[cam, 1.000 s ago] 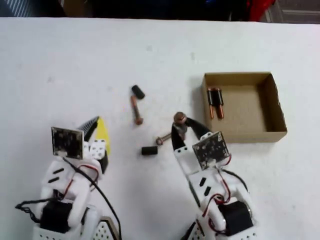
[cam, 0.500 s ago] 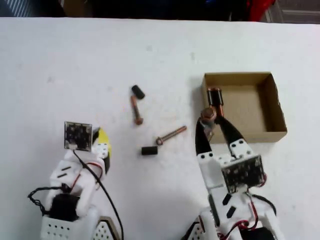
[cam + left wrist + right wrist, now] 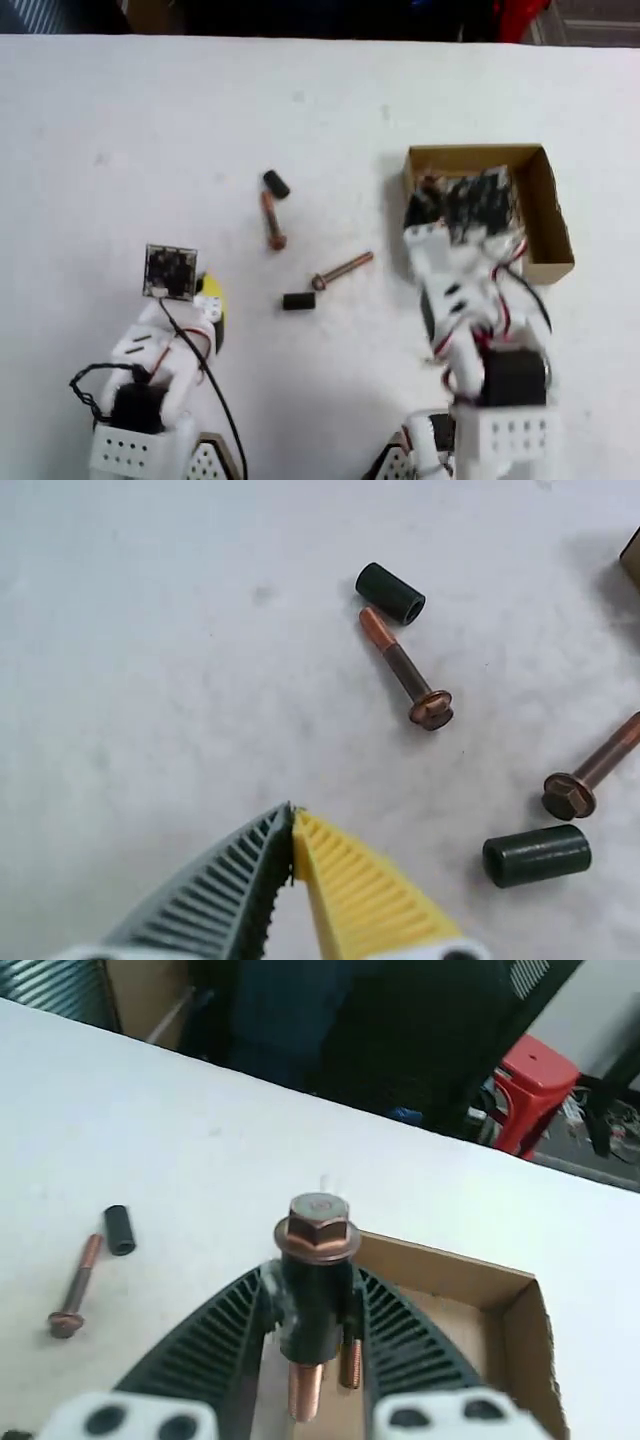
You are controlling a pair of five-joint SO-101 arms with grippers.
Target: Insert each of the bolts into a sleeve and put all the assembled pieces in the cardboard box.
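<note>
Spreading under everything, the white table point(image 3: 120, 100) carries the open cardboard box point(image 3: 555, 215) on the side of the right arm point(image 3: 470, 300), while the left arm point(image 3: 150, 360) sits well apart from the box, near the table's front edge. The right pincer point(image 3: 313, 1290) hangs over the box, at the side nearest the loose parts, and is clamped narrowly on a sleeved bolt point(image 3: 318, 1250). The black sleeve is pinched between the two ribbed fingers, the copper head stands upright just above the fingertips, and the threaded end pokes out below them. Just behind that end, a second copper shank point(image 3: 350, 1365) shows; I cannot tell whether it lies on the box floor. The left pincer point(image 3: 291, 820) hovers over bare table with its grey and yellow tips pressed together and nothing between them. Ahead of it lie the loose parts. One bolt point(image 3: 405, 670) lies with its plain end nearly touching a short black sleeve point(image 3: 390, 592). A second bolt point(image 3: 590, 775) lies at a slant nearer the box, its head close beside another black sleeve point(image 3: 537, 855) lying on its side. None of these four pieces touches either pincer.
</note>
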